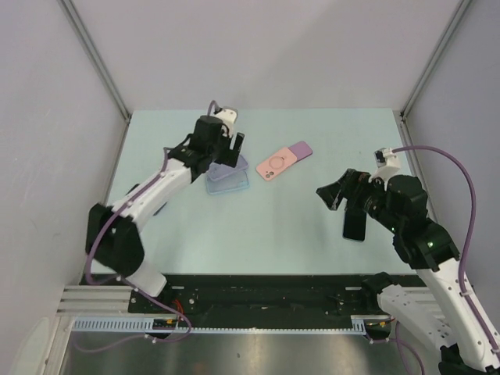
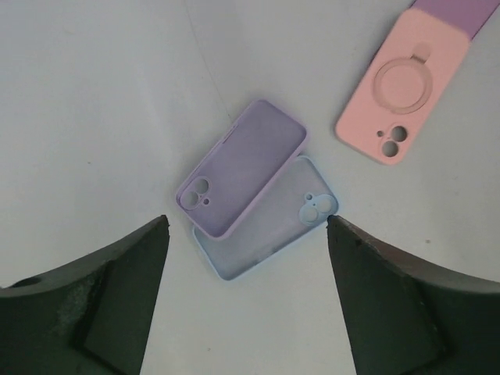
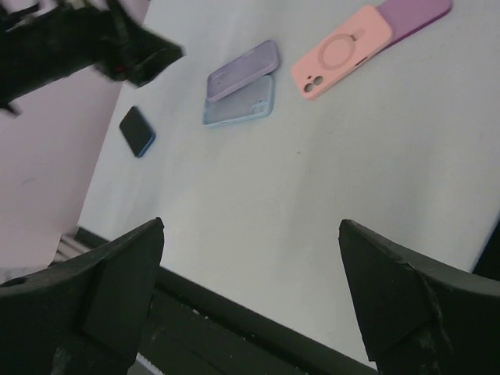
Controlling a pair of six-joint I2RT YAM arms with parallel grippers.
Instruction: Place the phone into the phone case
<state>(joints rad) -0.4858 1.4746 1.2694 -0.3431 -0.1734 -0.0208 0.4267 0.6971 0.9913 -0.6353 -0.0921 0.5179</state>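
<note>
As the lilac case (image 2: 242,164) lies cavity-up atop the blue case (image 2: 291,209), the left pincer (image 2: 248,223) hovers over it, gaping and empty, seemingly to grasp it, while the right pincer (image 3: 251,225) likewise gapes empty.

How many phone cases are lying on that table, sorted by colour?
Lilac case: 1
Light blue case, partly under the lilac one: 1
Pink case: 1
Darker purple case, partly under the pink one: 1
Total: 4

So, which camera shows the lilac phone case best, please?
The left wrist view: the lilac case lies whole and close. Top external hides it partly behind the left arm; right wrist shows it small.
</note>
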